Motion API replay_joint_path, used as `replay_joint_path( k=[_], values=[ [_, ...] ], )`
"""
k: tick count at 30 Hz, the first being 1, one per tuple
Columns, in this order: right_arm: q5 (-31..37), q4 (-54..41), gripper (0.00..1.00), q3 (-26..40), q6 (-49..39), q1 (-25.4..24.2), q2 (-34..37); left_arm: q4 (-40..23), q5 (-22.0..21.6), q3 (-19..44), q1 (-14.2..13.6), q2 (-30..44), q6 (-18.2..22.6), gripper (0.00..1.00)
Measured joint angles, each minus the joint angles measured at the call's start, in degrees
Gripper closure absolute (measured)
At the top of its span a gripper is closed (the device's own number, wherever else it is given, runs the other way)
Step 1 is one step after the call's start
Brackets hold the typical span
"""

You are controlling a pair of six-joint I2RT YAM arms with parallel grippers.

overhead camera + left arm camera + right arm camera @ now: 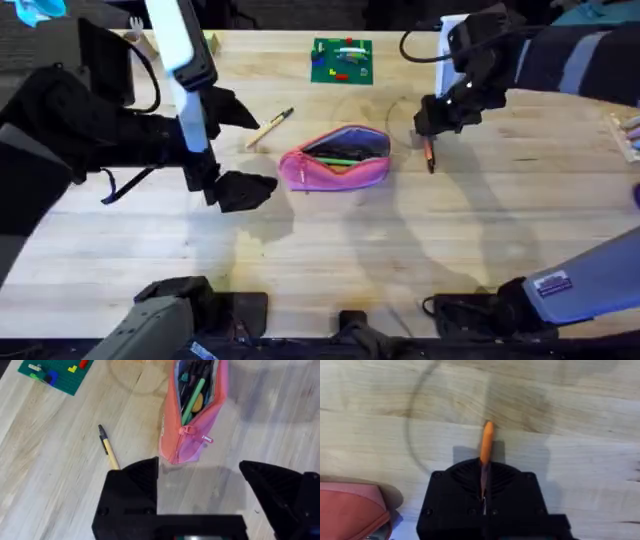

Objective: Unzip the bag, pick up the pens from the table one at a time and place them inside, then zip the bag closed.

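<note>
The pink bag (335, 160) lies unzipped at the middle of the table (330, 250), showing purple lining and several coloured items inside. Its zipper end (187, 430) points at my left gripper (248, 150), which hovers open just left of the bag with its black fingers (132, 485) spread wide and nothing held. The tan pen (270, 128) rests on the wood beyond that gripper, also seen in the left wrist view (108, 447). Right of the bag, my right gripper (434, 122) is shut on the orange pen (429, 156), whose end sticks out past the fingers (488, 442).
A small green board (342, 60) with coloured pieces sits at the table's far middle. A black cable loops near the right arm (410, 45). Bare wood stretches in front of the bag toward the near edge.
</note>
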Motion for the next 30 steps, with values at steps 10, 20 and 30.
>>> replay_joint_path(
  k=[10, 20, 30],
  values=[
    [-0.40, -0.79, 0.970, 0.46, -0.19, 0.03, -0.08, 0.00, 0.01, 0.00, 0.00, 0.01, 0.00, 0.008],
    [-1.13, -1.27, 0.969, 3.27, -1.81, 0.09, -7.06, 0.00, 0.00, 0.00, 0.00, 0.02, 0.00, 0.007],
    [-1.36, -1.42, 0.969, 3.61, -8.07, 1.73, -17.61, 0.00, 0.01, 0.00, 0.00, 0.02, 0.00, 0.008]
  ],
)
